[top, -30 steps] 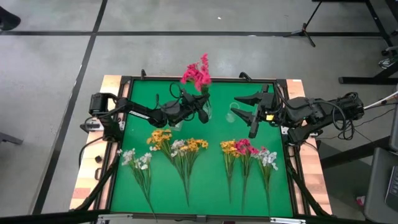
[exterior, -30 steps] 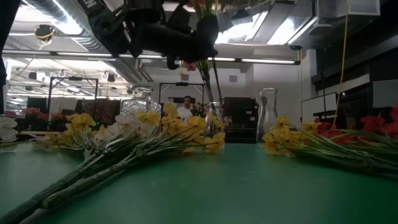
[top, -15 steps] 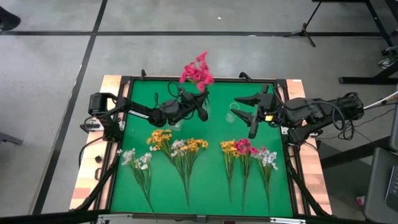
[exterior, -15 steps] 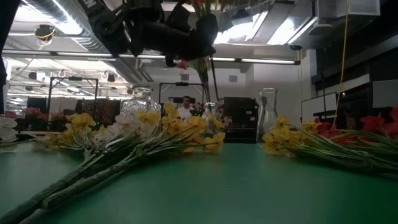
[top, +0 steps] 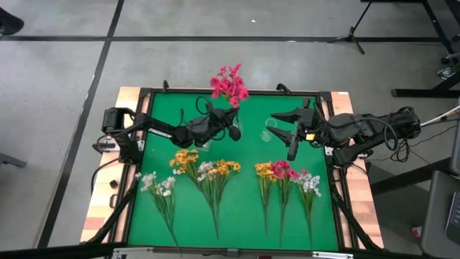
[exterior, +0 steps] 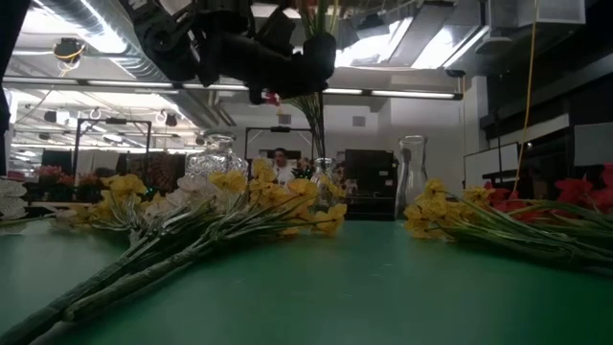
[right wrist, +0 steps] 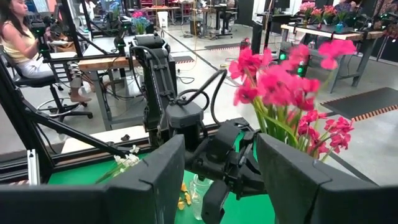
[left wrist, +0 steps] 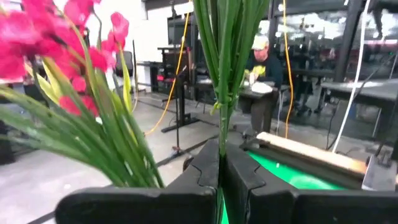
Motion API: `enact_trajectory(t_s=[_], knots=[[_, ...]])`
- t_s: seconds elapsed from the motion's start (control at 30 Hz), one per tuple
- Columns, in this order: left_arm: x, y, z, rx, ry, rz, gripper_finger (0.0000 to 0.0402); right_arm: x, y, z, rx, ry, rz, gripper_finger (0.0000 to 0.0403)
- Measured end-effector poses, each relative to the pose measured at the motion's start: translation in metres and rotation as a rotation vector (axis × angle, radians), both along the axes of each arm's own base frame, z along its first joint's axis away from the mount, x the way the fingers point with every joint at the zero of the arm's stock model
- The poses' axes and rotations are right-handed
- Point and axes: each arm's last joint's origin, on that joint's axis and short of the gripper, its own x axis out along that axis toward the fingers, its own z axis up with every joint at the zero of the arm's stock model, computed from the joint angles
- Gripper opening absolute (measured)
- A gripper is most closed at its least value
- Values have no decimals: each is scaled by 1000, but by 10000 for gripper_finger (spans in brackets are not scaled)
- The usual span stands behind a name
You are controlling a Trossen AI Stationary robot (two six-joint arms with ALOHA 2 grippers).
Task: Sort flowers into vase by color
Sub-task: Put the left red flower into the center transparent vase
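Note:
My left gripper [top: 228, 132] is shut on a bunch of magenta-pink flowers [top: 228, 83] over the table's far middle. In the low view the green stems [exterior: 314, 134] run down from it to a small glass vase [exterior: 326, 184]; I cannot tell whether their ends are inside. My right gripper [top: 284, 134] is open and empty, right of a clear vase [top: 269, 133]. Yellow-orange [top: 185, 158], white [top: 159, 184] and mixed sprigs [top: 277, 171] lie flat on the green mat. My left gripper pinches the bunch's green stems [left wrist: 221, 134] between its two fingers, several stems together, well below the blossoms. The fingers come level from the table's left and lie across the stems. The bunch stands nearly upright, with blossoms above the gripper and stem ends hanging below it.
A round cut-glass vase [exterior: 215, 156] and a tall carafe [exterior: 412, 171] stand at the far side. At least six bunches lie in a row on the near half of the mat [top: 244, 208]. A raised black frame [top: 144, 129] rims the table. People sit in the room beyond.
The magenta-pink bunch has swung in my left gripper's hold. In the low view its stems slanted before and now stand nearly upright, with their lower ends nearer the small vase. The blossoms have shifted slightly in the high view. My right arm has kept still.

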Motion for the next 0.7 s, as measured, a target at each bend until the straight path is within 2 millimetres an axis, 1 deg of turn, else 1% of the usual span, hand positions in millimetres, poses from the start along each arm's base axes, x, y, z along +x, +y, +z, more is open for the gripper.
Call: enact_trajectory(t_s=[0.27,0.47,0.7], knots=[[0,7,-3,-47,-14,-28,0,0,0,-1,-4,12,0,198],[-1,18,-12,-122,27,-57,0,0,0,-1,-5,14,0,198],[-3,27,-12,-158,-4,-58,3,0,0,-1,-5,15,0,198]])
